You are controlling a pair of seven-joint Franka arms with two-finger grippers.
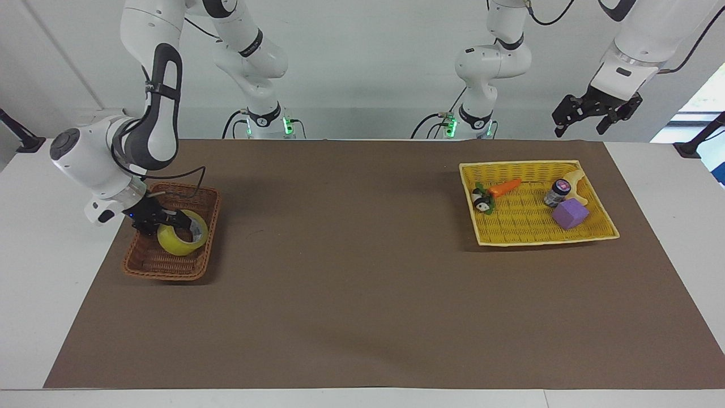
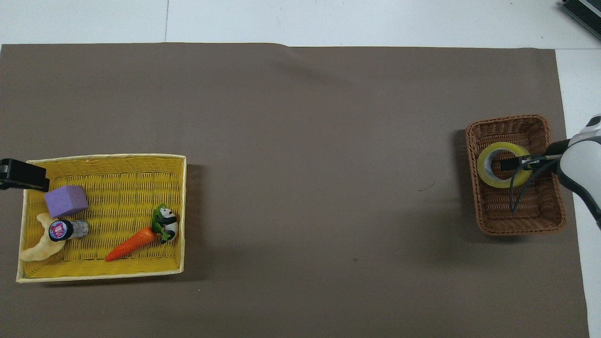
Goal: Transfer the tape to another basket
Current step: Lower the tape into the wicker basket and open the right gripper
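Note:
The yellow tape roll (image 1: 182, 241) sits tilted, low inside the brown wicker basket (image 1: 164, 275) at the right arm's end of the table. My right gripper (image 1: 173, 220) is shut on the roll's rim, one finger in the pale core and one outside. In the overhead view the tape (image 2: 483, 171) lies in the half of the basket (image 2: 516, 230) farther from the robots, with the right gripper (image 2: 507, 165) on it. My left gripper (image 1: 579, 131) waits open, raised by the yellow tray; only a fingertip of it shows in the overhead view (image 2: 23, 174).
The yellow woven tray (image 1: 538, 241) at the left arm's end holds a purple block (image 1: 570, 214), a small bottle (image 1: 556, 192), a carrot (image 1: 505, 187), a panda toy (image 1: 482, 203) and a pale curved piece (image 1: 578, 180). Brown paper (image 1: 351, 272) covers the table between basket and tray.

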